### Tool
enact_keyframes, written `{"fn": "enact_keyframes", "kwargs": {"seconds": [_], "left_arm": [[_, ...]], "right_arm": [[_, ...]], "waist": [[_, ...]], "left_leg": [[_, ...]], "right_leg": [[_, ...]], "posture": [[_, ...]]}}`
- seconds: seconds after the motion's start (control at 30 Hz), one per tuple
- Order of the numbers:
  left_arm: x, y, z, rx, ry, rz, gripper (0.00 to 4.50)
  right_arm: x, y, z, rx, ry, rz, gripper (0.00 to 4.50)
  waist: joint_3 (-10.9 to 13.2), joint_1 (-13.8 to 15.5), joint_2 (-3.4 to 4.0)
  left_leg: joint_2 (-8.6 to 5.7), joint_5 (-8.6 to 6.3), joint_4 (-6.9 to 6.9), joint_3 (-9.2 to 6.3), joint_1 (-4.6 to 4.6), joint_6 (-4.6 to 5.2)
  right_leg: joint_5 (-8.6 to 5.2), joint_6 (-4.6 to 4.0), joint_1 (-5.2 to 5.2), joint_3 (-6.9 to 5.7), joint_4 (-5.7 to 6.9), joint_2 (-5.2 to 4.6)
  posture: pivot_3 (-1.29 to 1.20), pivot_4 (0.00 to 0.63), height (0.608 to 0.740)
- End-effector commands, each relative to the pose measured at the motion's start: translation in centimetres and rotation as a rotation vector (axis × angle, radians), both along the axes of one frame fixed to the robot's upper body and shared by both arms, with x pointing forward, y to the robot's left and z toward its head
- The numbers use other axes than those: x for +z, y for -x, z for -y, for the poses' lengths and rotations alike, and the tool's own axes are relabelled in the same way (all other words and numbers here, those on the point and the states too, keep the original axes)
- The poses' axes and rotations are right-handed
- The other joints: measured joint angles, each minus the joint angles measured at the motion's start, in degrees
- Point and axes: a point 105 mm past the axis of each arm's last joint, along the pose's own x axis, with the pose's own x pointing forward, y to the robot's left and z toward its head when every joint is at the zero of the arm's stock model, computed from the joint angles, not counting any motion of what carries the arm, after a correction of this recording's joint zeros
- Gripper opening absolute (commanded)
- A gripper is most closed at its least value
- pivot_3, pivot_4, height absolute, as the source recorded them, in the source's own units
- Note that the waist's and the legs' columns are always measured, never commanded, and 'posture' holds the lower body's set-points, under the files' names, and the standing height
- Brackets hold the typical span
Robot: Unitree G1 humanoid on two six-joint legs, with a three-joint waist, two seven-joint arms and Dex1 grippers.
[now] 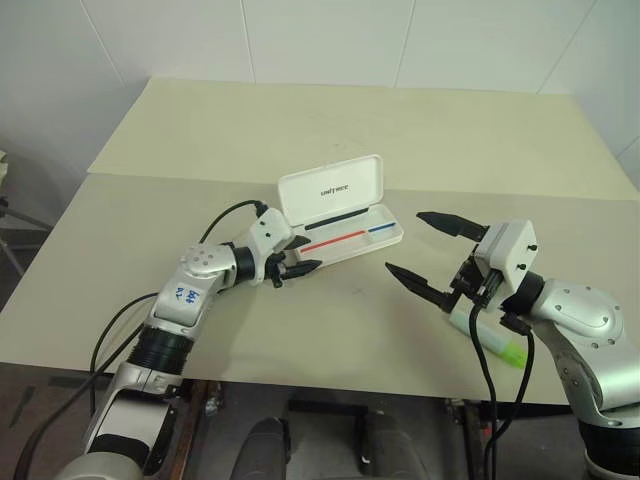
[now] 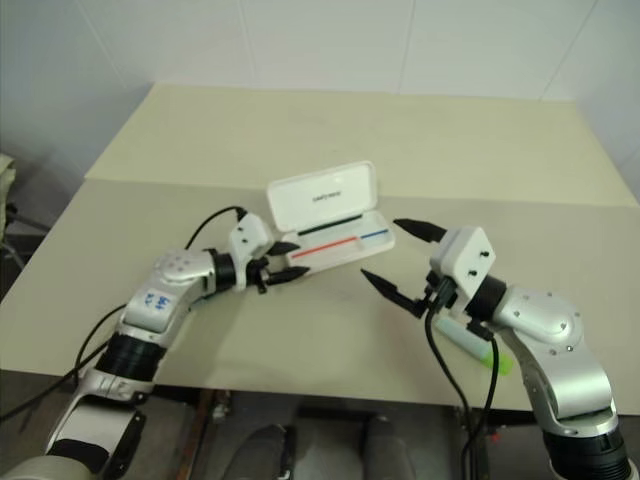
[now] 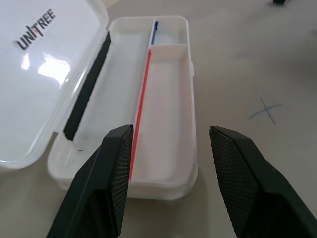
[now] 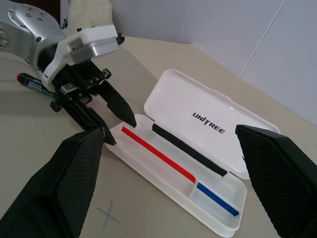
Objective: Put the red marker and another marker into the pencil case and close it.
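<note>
Pencil case point(image 1: 345, 225) is lying open, left gripper point(image 1: 298, 256) parted empty at its near-left end; right gripper point(image 1: 428, 255) spread wide.

Beige counter point(image 1: 300, 330), open pencil case point(image 1: 345, 235) lay on it, green marker point(image 1: 497, 345), apparently red marker point(image 4: 33, 83) behind.

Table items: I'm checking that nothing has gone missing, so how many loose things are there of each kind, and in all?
Markers: 2, namely the slim black-barrelled red marker and the stubby mint-green highlighter with lime cap.
Cases: 1, the white hard plastic hinged pencil case, lying open with no marker inside.
Total: 3.
</note>
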Motion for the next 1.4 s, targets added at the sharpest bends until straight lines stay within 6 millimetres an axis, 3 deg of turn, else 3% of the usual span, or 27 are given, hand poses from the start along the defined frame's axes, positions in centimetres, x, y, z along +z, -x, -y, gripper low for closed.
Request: {"fn": "enact_keyframes", "kwargs": {"seconds": [0.03,0.6,0.83,0.97,1.13,1.4], "left_arm": [[0.5,-0.2,0.9,-0.032,-0.02,0.032,2.56],[-1.7,-0.3,2.4,-0.066,-0.095,0.008,2.56],[-2.6,-0.7,1.9,-0.025,-0.136,-0.027,2.56],[-2.7,-0.7,1.8,-0.022,-0.145,-0.033,1.71],[-2.4,-0.7,2.0,-0.043,-0.163,-0.022,0.02],[-0.8,1.3,2.7,-0.208,-0.222,0.047,0.02]], "right_arm": [[1.2,0.8,-0.8,0.018,-0.014,0.06,4.5],[1.6,0.9,-1.1,0.006,-0.038,0.077,4.5],[1.9,0.7,-1.4,0.014,-0.044,0.084,4.5],[2.0,0.7,-1.4,0.016,-0.045,0.086,4.5],[2.1,0.6,-1.4,0.019,-0.043,0.085,4.5],[1.4,0.8,-0.5,0.029,-0.003,0.035,4.5]], "waist": [[0.0,-0.01,0.0],[-0.01,-0.1,0.0],[-0.01,-0.11,-0.01],[-0.01,-0.14,-0.01],[-0.01,-0.14,-0.02],[-0.01,-0.05,-0.02]], "left_leg": [[0.0,0.0,0.0,0.0,0.0,0.0],[0.0,0.0,0.12,0.0,0.01,0.01],[0.01,0.01,0.12,0.0,0.03,0.02],[0.01,0.01,0.12,0.01,0.04,0.03],[0.01,0.01,0.12,0.01,0.03,0.03],[0.02,0.0,0.05,0.01,0.01,0.04]], "right_leg": [[0.0,0.0,0.0,0.0,0.0,0.0],[0.04,0.0,0.01,0.01,0.08,0.01],[0.04,0.0,0.01,0.03,0.11,0.02],[0.04,0.0,0.01,0.03,0.12,0.03],[0.04,0.0,0.01,0.03,0.11,0.03],[0.03,-0.01,-0.01,0.03,0.05,0.04]], "posture": [[0.0,0.15,0.74],[0.0,0.15,0.74],[0.0,0.15,0.74],[0.0,0.15,0.74],[0.0,0.15,0.74],[0.0,0.15,0.74]]}}
